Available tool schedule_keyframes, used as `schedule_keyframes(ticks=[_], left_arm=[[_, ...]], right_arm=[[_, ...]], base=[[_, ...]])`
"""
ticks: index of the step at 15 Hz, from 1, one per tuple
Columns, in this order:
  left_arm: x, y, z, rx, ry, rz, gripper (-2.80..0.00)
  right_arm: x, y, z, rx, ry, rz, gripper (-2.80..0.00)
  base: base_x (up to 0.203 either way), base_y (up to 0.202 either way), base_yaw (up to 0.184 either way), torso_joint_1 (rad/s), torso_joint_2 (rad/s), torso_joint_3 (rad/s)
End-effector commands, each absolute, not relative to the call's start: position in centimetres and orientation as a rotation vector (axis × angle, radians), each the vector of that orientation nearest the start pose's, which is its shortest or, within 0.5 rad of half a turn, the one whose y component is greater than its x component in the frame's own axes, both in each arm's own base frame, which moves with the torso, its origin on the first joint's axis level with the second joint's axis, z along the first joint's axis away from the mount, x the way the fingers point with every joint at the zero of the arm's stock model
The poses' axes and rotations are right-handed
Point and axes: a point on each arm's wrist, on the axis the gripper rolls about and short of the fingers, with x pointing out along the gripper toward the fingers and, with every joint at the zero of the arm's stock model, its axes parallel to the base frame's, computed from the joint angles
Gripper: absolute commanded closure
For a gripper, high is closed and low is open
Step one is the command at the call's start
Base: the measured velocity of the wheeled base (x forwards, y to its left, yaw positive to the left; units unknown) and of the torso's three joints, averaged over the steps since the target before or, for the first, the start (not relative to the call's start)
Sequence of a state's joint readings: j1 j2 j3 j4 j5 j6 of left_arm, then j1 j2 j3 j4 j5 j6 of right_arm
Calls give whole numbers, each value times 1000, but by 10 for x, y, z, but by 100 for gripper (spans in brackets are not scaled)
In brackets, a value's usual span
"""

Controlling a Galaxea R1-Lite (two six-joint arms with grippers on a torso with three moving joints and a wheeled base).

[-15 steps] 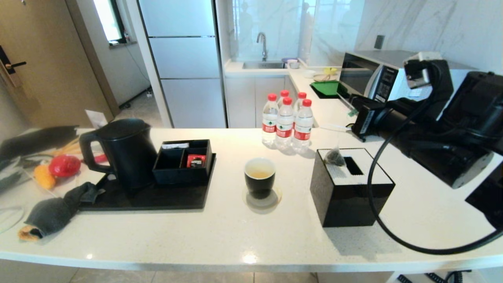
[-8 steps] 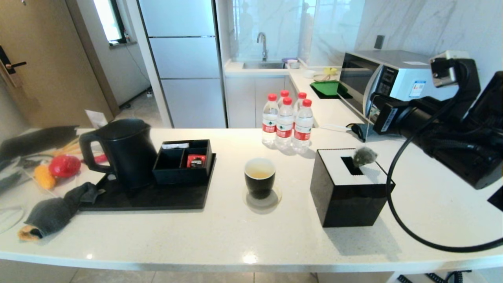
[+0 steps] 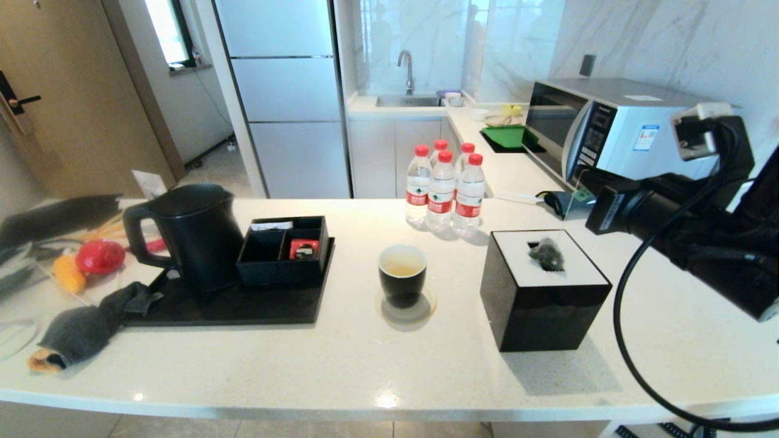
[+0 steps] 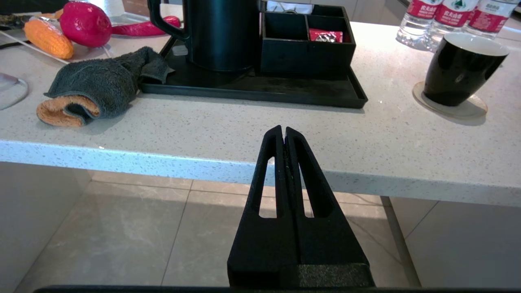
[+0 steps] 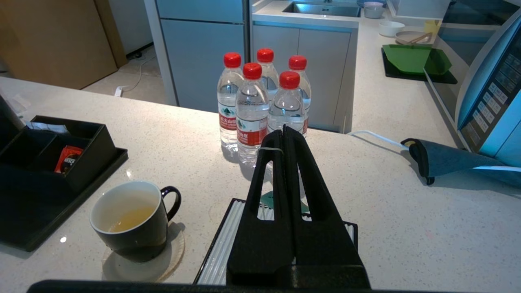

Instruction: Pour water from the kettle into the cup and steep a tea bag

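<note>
The matte black kettle (image 3: 182, 237) (image 4: 222, 32) stands on a black tray at the left. At the counter's middle the black cup (image 3: 402, 274) (image 5: 130, 221) (image 4: 460, 69) sits on a coaster, holding pale yellow liquid. My right gripper (image 5: 283, 130) is shut on the string of the tea bag (image 3: 548, 254), and the string crosses one finger. The bag hangs just over the top of the tissue box, well to the right of the cup. In the right wrist view it is mostly hidden behind the fingers. My left gripper (image 4: 283, 130) is shut and empty, parked out past the counter's front edge.
The black tissue box (image 3: 541, 304) stands right of the cup. Several water bottles (image 3: 444, 188) stand behind it. A black organiser with a red packet (image 3: 303, 248) sits on the tray (image 3: 231, 310). A grey towel (image 3: 85, 328), a microwave (image 3: 608, 128) and a mitt (image 5: 447, 162) line the sides.
My right arm has drawn back to the right and lower. The tea bag swung from the box's left end to its right, and now hangs over the box's middle.
</note>
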State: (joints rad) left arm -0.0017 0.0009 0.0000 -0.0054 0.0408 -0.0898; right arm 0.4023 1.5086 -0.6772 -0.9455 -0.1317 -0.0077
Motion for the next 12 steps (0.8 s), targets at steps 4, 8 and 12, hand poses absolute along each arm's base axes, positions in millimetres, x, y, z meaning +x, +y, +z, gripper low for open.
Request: schedule_keyframes(ticks=[4, 8, 12], left_arm=[[-23, 1, 76, -91, -6, 40, 0], [-23, 1, 76, -91, -6, 40, 0], [-23, 1, 76, -91, -6, 40, 0]], right_arm=[[235, 101, 222, 9, -71, 303, 0], [247, 105, 213, 2, -38, 306, 0], [252, 108, 203, -9, 0, 304, 0]], base=[[0, 0, 0, 0, 0, 0], [0, 0, 0, 0, 0, 0], [0, 0, 0, 0, 0, 0]])
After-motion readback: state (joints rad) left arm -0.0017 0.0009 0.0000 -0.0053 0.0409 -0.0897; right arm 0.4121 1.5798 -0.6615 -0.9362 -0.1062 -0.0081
